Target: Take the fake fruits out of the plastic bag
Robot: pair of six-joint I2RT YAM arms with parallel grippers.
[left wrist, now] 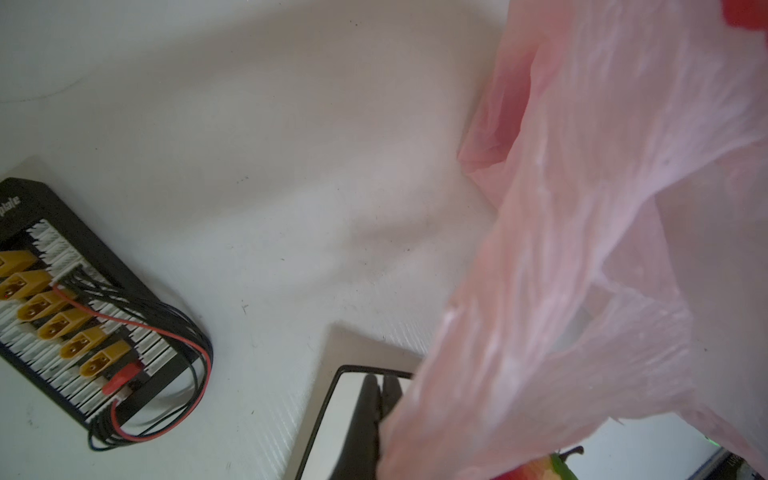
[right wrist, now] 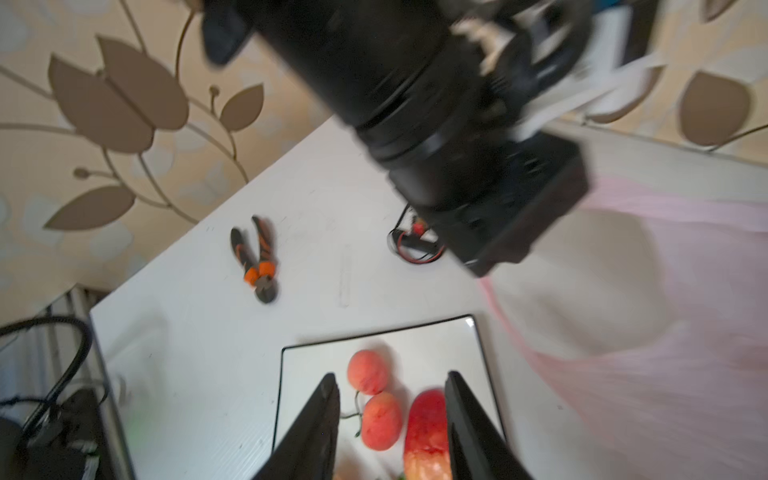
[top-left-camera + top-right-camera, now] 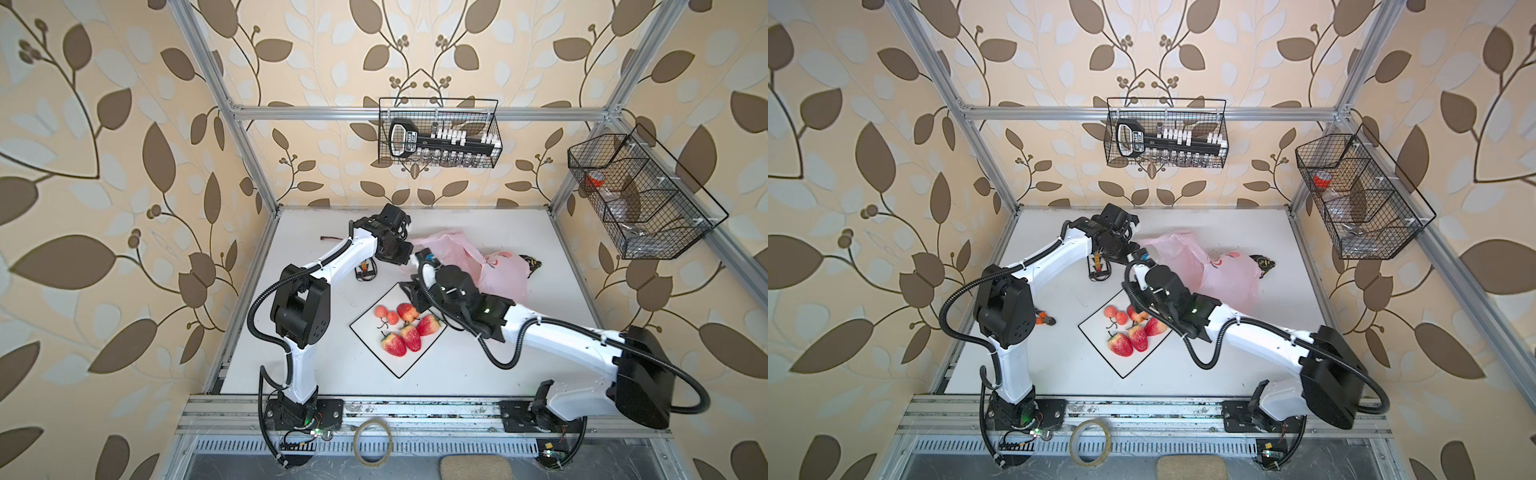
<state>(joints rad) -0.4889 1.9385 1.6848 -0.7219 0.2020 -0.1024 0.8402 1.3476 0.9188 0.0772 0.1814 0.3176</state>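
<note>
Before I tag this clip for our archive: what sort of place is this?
Likely a robot test cell, not a home: aluminium frame, wallpaper panels as backdrop, left arm and right arm bolted to a front rail.

Pink plastic bag (image 3: 505, 276), red-yellow fake fruits (image 3: 394, 344), black-rimmed white plate (image 3: 397, 365), brown-leaf beige wallpaper (image 3: 104, 124)

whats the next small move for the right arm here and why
Probably lift the right tool away from the plate and swing it toward the plastic bag: its jaws stand open over fake fruits already lying there, while the left tool pinches the bag's edge. Whether any remain inside isn't visible.
</note>
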